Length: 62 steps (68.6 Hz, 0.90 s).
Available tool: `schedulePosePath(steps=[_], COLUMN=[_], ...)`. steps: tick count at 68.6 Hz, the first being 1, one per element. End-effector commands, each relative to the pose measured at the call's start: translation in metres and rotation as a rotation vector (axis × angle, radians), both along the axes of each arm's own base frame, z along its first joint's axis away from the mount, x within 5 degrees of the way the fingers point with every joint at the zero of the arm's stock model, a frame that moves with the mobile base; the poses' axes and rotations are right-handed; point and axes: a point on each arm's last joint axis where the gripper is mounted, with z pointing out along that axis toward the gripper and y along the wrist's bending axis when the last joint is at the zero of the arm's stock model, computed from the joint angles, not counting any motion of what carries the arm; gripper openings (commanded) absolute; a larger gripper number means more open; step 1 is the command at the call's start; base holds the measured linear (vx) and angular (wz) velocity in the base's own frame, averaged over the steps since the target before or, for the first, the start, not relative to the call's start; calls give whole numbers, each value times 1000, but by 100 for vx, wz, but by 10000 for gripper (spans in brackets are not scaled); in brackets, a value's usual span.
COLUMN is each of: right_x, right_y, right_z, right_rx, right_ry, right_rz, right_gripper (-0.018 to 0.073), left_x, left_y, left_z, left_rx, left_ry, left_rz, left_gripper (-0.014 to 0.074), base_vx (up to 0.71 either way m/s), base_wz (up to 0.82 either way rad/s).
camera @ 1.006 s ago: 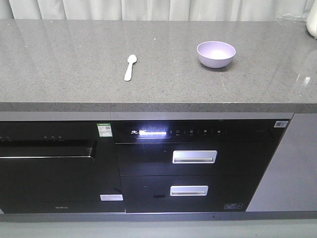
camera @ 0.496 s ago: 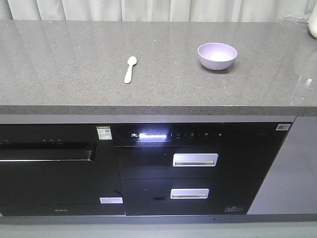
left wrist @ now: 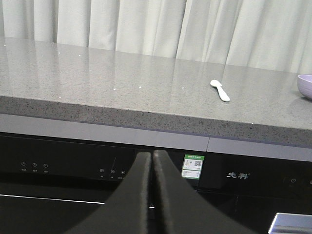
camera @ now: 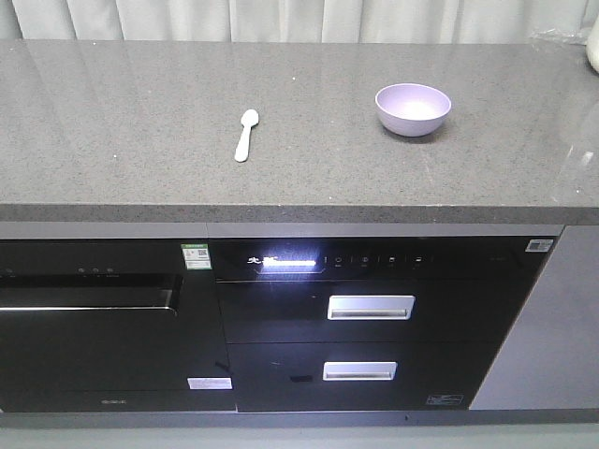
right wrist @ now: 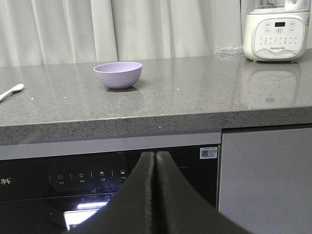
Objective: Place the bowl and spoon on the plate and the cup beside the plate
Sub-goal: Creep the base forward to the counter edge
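Observation:
A lavender bowl stands upright on the grey counter, right of centre; the right wrist view shows the bowl too. A pale spoon lies left of it, scoop pointing away, and the spoon appears in the left wrist view. The plate and the cup are out of view. My left gripper is shut on nothing, below the counter edge before the dark appliance front. My right gripper is likewise shut and empty, low in front of the control panel.
Black built-in appliances with two silver drawer handles fill the cabinet front below the counter. A white blender base stands at the counter's far right, by a clear plastic wrap. Curtains hang behind the counter.
The front view has shifted slightly: counter, bowl and spoon sit a little lower and to the right in frame. Bowl and spoon keep their places on the counter.

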Motion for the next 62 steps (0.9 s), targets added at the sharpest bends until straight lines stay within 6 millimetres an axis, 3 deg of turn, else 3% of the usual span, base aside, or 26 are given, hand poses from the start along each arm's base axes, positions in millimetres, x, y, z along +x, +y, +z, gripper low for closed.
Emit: schedulePosePath(steps=[1,62], right_x=[0,0], right_y=[1,1], right_z=[4,4], right_rx=[-18,-18], right_ry=[-69,-69], right_rz=[7,7], right_gripper=[-1,-1], left_x=[0,0], left_y=[0,0], left_z=[0,0], left_rx=[-4,-4], left_ry=[-62,-62], left_rz=[-2,-2], left_gripper=[-6,-6], base_vx=[3,3], base_wz=[0,0])
